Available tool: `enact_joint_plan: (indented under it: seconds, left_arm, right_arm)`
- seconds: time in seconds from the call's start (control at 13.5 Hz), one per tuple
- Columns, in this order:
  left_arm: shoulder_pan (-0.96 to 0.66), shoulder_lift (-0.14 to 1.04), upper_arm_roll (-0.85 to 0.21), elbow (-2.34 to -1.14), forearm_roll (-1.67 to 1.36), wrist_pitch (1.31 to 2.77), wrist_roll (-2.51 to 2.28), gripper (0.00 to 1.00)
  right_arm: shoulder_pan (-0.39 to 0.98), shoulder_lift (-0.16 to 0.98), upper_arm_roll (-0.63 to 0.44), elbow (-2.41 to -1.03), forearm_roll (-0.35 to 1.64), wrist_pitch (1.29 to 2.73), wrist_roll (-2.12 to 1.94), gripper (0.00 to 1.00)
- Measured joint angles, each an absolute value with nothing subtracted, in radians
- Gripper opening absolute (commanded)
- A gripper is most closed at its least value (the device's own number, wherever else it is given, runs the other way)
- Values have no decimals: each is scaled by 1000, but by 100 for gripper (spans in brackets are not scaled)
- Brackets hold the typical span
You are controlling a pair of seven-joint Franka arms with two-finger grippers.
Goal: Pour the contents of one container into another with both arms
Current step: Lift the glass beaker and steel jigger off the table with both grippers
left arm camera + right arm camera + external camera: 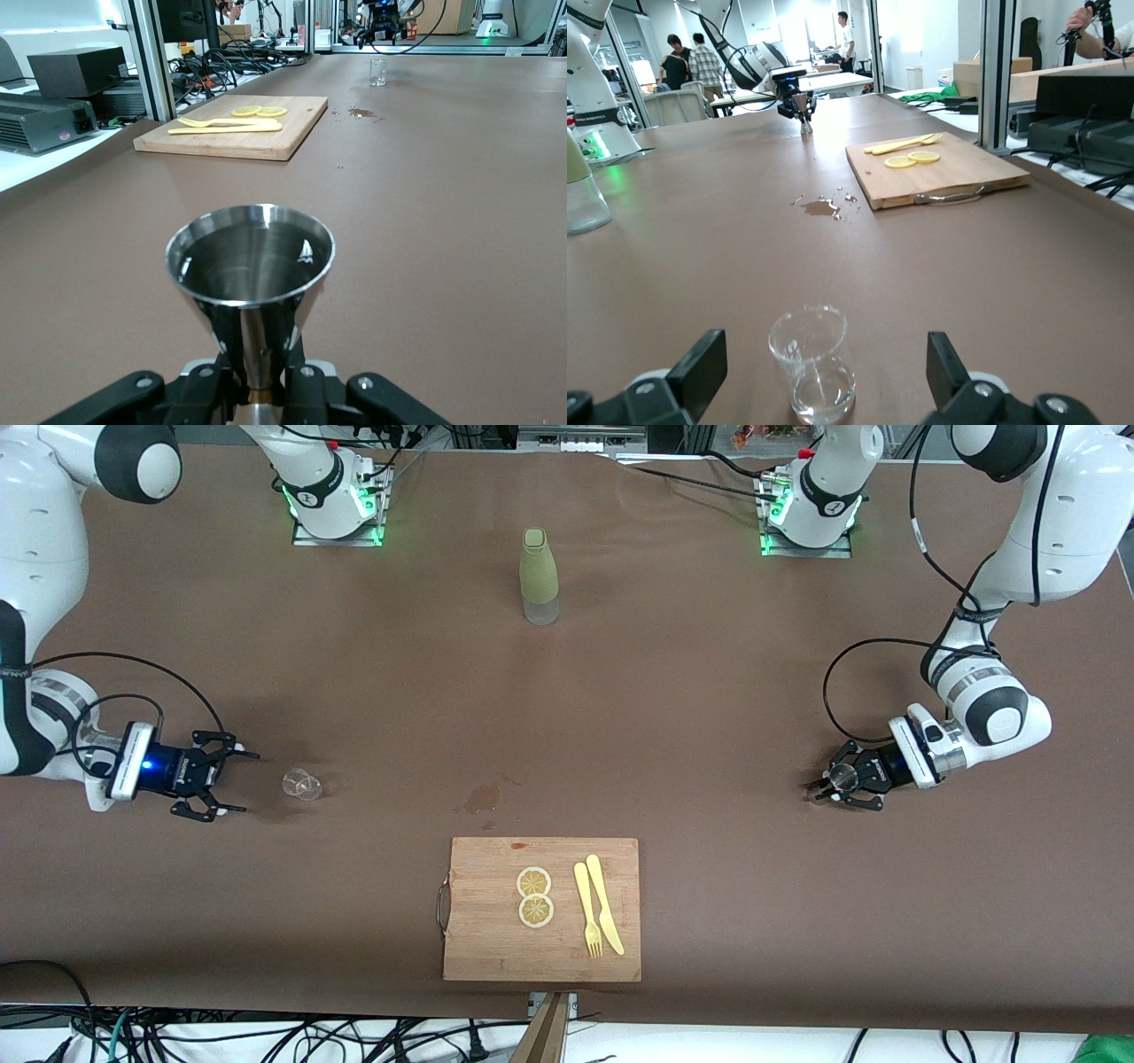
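Bench (pixel 709 717) covered in brown carries everything, with both arms reaching low over its two ends. The left arm (pixel 1019 602) holds its left pincer (pixel 842 779) clamped on the stem of a steel jigger (pixel 251 266), upright just above the bench surface at that arm's end. The right arm (pixel 35 646) keeps its right pincer (pixel 221 775) spread apart beside a small clear glass (pixel 812 372), which stands on the bench at the right arm's end, just ahead of the fingers (pixel 700 363) and untouched. A wooden cutting board (pixel 496 939) lies nearest the front camera, bearing a yellow knife (pixel 604 903), a yellow fork (pixel 586 908) and two lemon slices (pixel 535 896). A green-sleeved bottle (pixel 539 576) stands between the arm bases. A small wet spill (pixel 481 797) marks the bench near the board.
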State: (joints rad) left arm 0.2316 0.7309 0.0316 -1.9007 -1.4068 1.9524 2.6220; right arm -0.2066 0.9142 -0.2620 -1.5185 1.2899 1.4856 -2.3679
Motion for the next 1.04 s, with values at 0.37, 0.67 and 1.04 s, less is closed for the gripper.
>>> enact_joint_plan:
  seconds: [0.37, 0.67, 1.04]
  left_arm:
    - [226, 725, 34, -1883, -1407, 1952, 2612, 0]
    - [178, 709, 27, -1875, -1407, 1947, 2555, 0]
    - [3, 690, 22, -1870, -1426, 1947, 2397, 0]
  right_arm:
    - [-207, 963, -259, -1503, 1292, 1479, -2386, 100]
    - [-207, 991, -250, -1493, 1299, 1479, -2393, 100]
    - [-206, 1017, -216, -1477, 1304, 1479, -2406, 100]
